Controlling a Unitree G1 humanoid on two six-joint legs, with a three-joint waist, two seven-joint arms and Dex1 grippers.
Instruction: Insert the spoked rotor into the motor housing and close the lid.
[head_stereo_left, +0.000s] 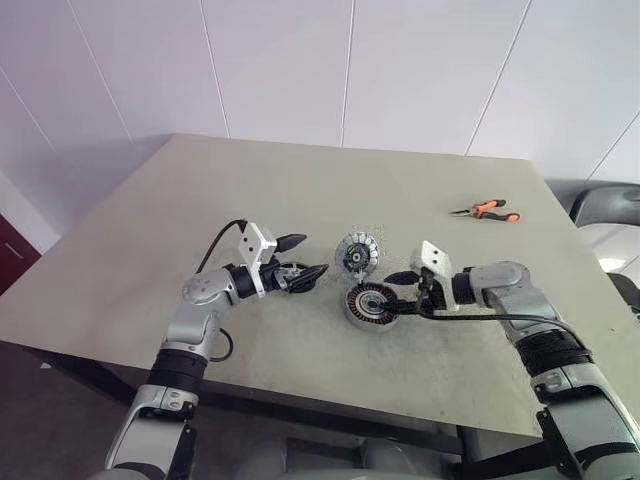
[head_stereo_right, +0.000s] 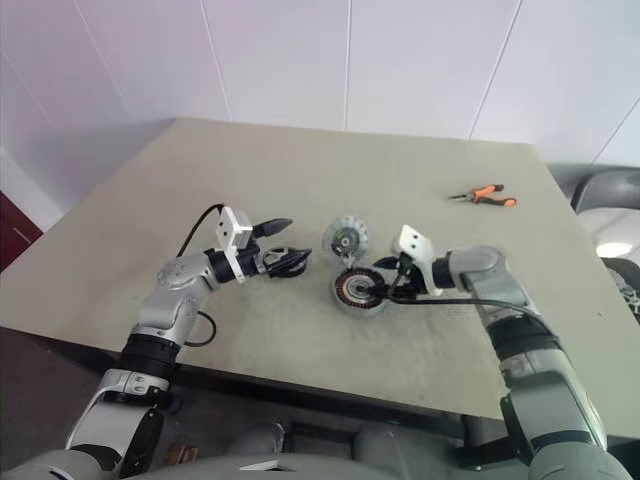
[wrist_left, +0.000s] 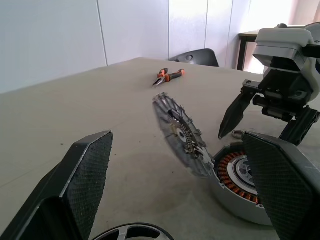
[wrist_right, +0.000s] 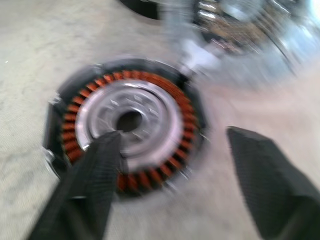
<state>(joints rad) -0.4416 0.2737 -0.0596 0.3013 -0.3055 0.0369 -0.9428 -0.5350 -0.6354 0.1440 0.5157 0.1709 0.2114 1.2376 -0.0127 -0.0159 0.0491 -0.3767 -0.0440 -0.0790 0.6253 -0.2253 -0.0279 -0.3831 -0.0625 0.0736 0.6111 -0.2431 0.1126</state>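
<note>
Lid stands tilted on edge, touching the motor housing (head_stereo_left: 369, 304); right pincer (head_stereo_left: 405, 294) gapes empty beside the housing, left pincer (head_stereo_left: 302, 258) likewise empty.

a matte grey-beige table (head_stereo_left: 300, 190) carries everything. near its middle lies the housing (head_stereo_left: 368, 304), copper windings up. the lid (head_stereo_left: 356, 252) stands tilted on edge just behind it, leaning at its rim. a dark ring (head_stereo_left: 290, 272) lies to their left. orange-handled pliers (head_stereo_left: 486, 211) lie well apart, toward the far right.
</note>
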